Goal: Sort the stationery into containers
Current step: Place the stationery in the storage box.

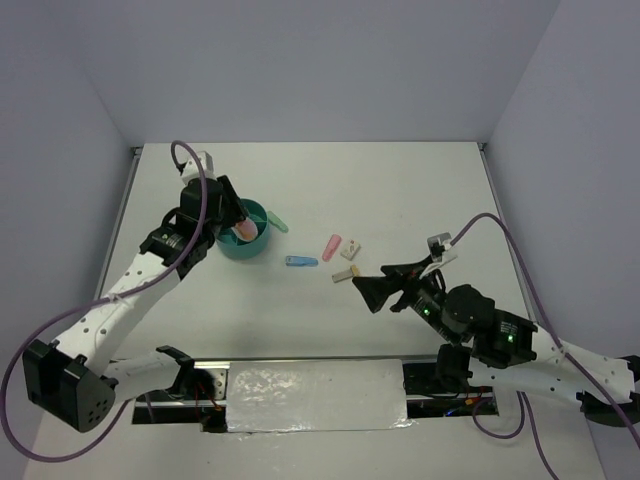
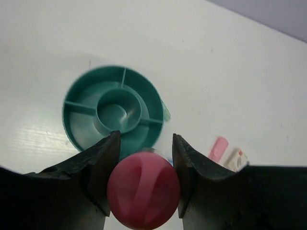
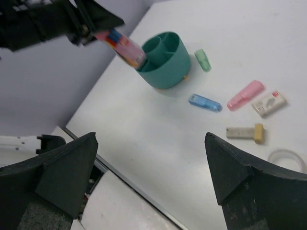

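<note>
And there it is, gripping the pink labelled glue stick (image 2: 144, 196) between the left fingers (image 2: 103, 163), closed in only as far as its round body allows, pressing on both flanks. Holding it tilted, round pink end back toward the wrist, other end angled down at the round teal organiser (image 2: 76, 120) just beyond the fingertips. Seen from the right wrist, that low end sits right at the organiser's rim, over the ring compartments; cannot tell whether touching the plastic or just clear of it. Looking down past the left fingers: a central cup, then ring compartments split by thin walls. Over to the right fingers (image 3: 62, 172) now: spread wide apart, gripping nothing, hanging above the tabletop (image 3: 158, 143), well apart from the organiser and from the left fingers. Finding the loose pieces lying flat out ahead of them. Starting farthest out with the green piece (image 3: 203, 60), just beside the organiser's wall, on the side away from the left fingers. Coming closer in, the blue piece (image 3: 205, 102), near the organiser's foot but apart from it. Then the pink piece (image 3: 245, 94) and the white block (image 3: 269, 103), side by side, barely apart. Nearer again to the right fingers, the beige piece (image 3: 244, 132), lying alone. And nearest of all, the clear tape ring (image 3: 287, 151), just beyond the tip of one right finger and partly cut off at the frame edge.
</note>
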Available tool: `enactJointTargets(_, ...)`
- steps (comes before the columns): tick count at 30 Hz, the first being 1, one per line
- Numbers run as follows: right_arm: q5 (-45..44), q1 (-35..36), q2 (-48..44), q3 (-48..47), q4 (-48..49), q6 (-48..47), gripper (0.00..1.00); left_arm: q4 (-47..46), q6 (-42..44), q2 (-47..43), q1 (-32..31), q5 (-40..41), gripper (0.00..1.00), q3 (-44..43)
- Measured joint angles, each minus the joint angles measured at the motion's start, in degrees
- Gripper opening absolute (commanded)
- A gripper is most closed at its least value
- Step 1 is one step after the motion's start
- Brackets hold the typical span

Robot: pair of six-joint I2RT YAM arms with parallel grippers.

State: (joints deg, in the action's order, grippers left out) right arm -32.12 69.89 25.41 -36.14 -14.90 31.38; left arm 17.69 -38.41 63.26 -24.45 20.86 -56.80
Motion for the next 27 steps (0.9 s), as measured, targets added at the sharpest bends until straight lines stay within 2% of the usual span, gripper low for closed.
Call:
enactJointTargets(5, -0.50, -0.02, -2.60, 1.42, -6.45, 2.51, 1.00, -1.49, 2.75, 4.26, 1.14, 6.08, 0.00, -7.54)
enactJointTargets(11, -0.55, 0.00, -3.37, 2.62, -9.18, 3.61, 1.00, -3.10, 3.93, 8.28, 4.61, 7.37, 0.00, -12.74)
enactJointTargets(18, -0.57, -0.02, -1.73, 2.62, -9.75, 3.72, 1.00, -2.01, 3.76, 13.68, 5.77, 6.78, 0.00, -13.64)
enactJointTargets(27, -0.70, -0.02, -1.92, 2.60, -11.26, 3.74, 1.00, -2.78, 3.56, 14.10, 5.79, 6.10, 0.00, -10.86)
